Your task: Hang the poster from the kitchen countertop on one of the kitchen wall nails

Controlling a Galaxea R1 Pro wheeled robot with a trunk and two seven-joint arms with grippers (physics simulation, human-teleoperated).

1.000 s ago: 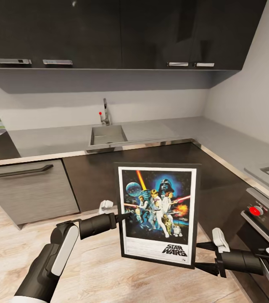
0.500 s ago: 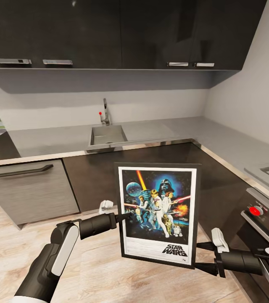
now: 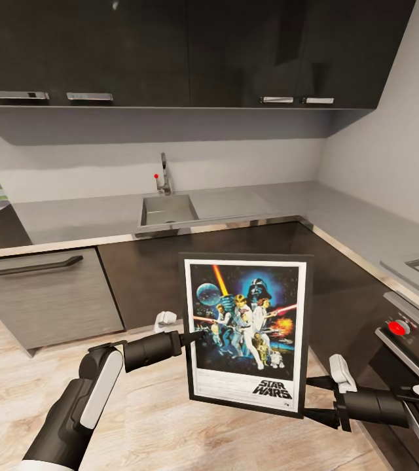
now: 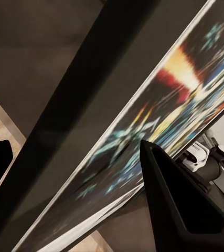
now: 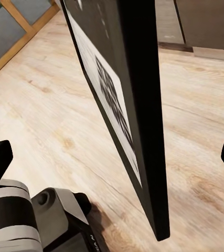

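Upright black-framed Star Wars poster (image 3: pixel 245 332) held before long grey reflective kitchen countertop (image 3: pixel 236 206).
Left fingers (image 3: pixel 193 337) clamping poster's edge; right fingers (image 3: pixel 311 396) spread wide beside its lower corner.

Poster (image 3: pixel 245 332): upright, in front of the kitchen countertop (image 3: pixel 91 219) — off it.
Left gripper (image 3: pixel 195 337): at poster's left edge.
Right gripper (image 3: pixel 309 397): at poster's lower right edge — grip unclear.

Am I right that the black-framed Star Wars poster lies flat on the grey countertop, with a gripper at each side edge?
Not quite. The head view shows the black-framed Star Wars poster held upright in the air above the wooden floor, off the grey countertop; the left gripper and right gripper are indeed at its side edges.
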